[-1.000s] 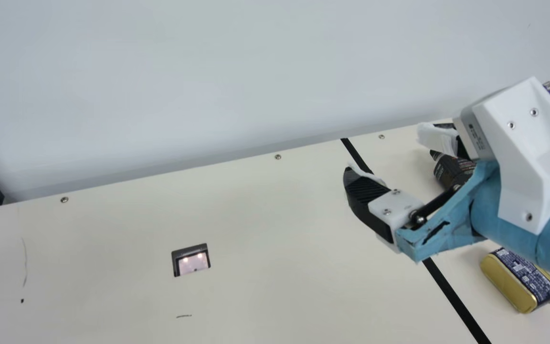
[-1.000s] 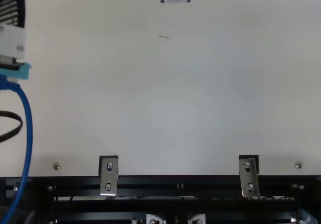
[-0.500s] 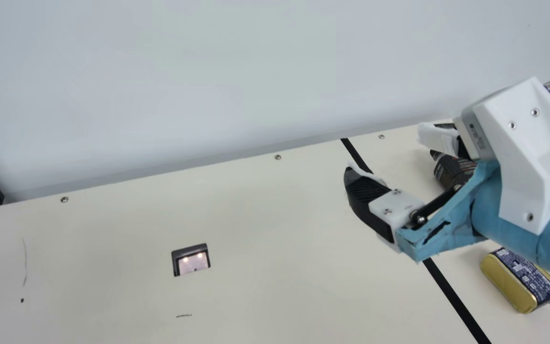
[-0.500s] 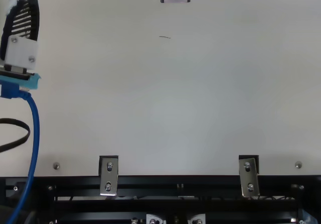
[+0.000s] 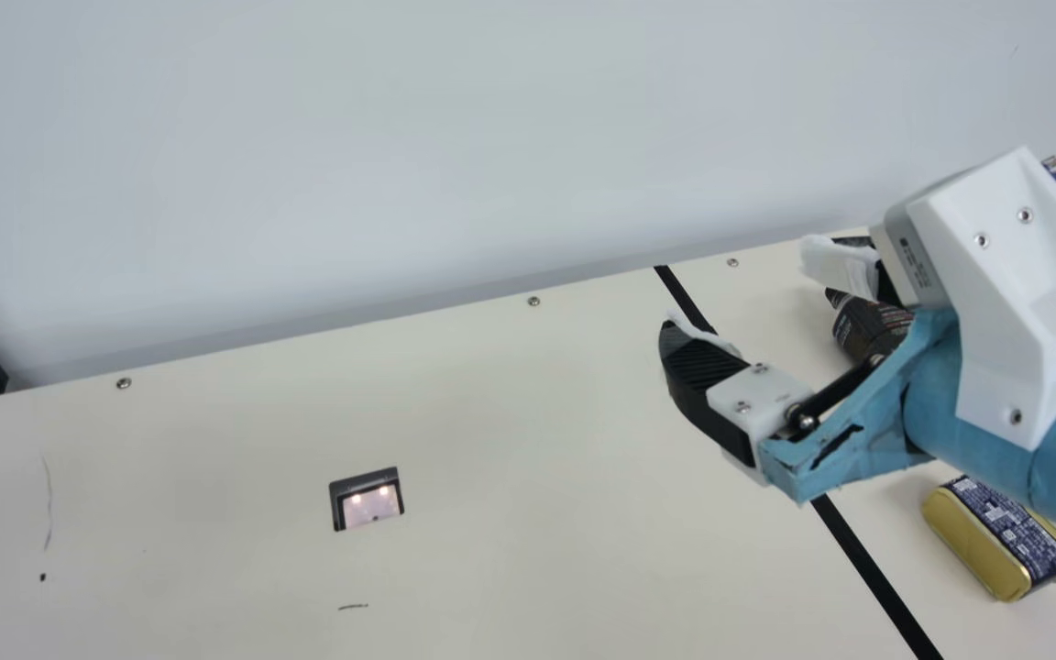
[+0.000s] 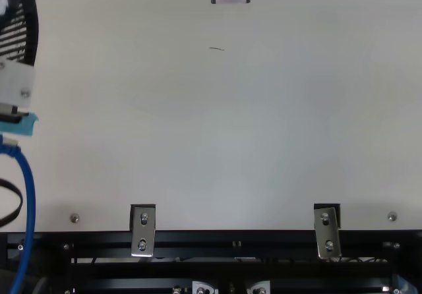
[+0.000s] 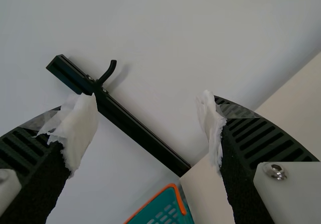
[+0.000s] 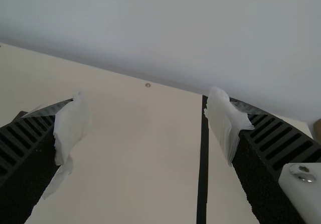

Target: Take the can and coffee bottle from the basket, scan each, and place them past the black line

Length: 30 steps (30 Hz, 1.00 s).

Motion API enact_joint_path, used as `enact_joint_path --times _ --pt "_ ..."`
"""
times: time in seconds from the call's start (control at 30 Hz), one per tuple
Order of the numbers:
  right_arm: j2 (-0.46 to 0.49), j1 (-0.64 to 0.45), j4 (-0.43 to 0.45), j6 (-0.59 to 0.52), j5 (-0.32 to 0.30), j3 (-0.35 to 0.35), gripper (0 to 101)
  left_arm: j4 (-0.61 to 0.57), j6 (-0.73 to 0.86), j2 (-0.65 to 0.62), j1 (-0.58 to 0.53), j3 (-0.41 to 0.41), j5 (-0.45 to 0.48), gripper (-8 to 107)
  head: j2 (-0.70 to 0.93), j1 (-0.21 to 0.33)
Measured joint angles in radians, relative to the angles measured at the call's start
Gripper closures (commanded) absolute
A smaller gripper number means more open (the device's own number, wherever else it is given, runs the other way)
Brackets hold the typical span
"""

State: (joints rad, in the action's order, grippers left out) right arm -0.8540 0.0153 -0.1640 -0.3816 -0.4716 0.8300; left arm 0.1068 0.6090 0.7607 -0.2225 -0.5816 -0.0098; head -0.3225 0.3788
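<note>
My table (image 5: 491, 412) is big, flat and cream, with little round screws (image 5: 533, 301) near its back edge and some small dark marks (image 5: 353, 606) drawn on top. Behind it is a plain, pale wall (image 5: 400, 137). A small dark scanner (image 5: 368, 500) is set in the table, with two tiny lights shining in it. A black line (image 5: 876, 573) runs across the table, and the gold and blue can (image 5: 995, 541) sits on the side of it away from the scanner. The dark coffee bottle (image 5: 867, 325) is on that side too, partly hidden behind my right hand (image 5: 739, 289). That hand is up over the table, wide open, with nothing in it. My left hand (image 6: 18, 40) is at the edge of the top view, and its fingers are wide apart and empty too. From my left wrist I see a long black bar (image 7: 135, 128) by the wall, with a bent bit poking out, and a corner of the green basket (image 7: 160, 204) with its orange rim. A black rail (image 6: 231, 240) runs along my side of the table, with two shiny metal plates (image 6: 142, 235) on it.
</note>
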Motion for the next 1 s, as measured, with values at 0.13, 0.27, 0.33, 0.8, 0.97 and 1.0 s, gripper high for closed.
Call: enact_joint_path --times 0.13,0.27,0.33,0.8,0.97,1.0 --pt "0.0 0.0 0.0 0.0 0.0 0.0 0 0.046 -0.054 -0.055 -0.015 0.017 0.092 9 0.0 0.005" --pt "0.0 0.0 0.0 0.0 0.0 0.0 0 0.065 -0.123 -0.127 -0.019 0.057 0.172 9 0.0 0.0" --pt "0.0 0.0 0.0 0.0 0.0 0.0 0 0.065 -0.156 -0.159 -0.017 0.08 0.199 9 0.0 0.005" --pt "0.0 0.0 0.0 0.0 0.0 0.0 0 0.032 -0.347 -0.416 0.02 0.27 0.225 9 0.0 0.005" --pt "0.0 0.0 0.0 0.0 0.0 0.0 0 0.02 -0.362 -0.473 0.036 0.321 0.215 9 0.0 0.005" --pt "0.0 0.0 0.0 0.0 0.0 0.0 0 0.02 -0.362 -0.473 0.036 0.321 0.215 9 0.0 0.005"
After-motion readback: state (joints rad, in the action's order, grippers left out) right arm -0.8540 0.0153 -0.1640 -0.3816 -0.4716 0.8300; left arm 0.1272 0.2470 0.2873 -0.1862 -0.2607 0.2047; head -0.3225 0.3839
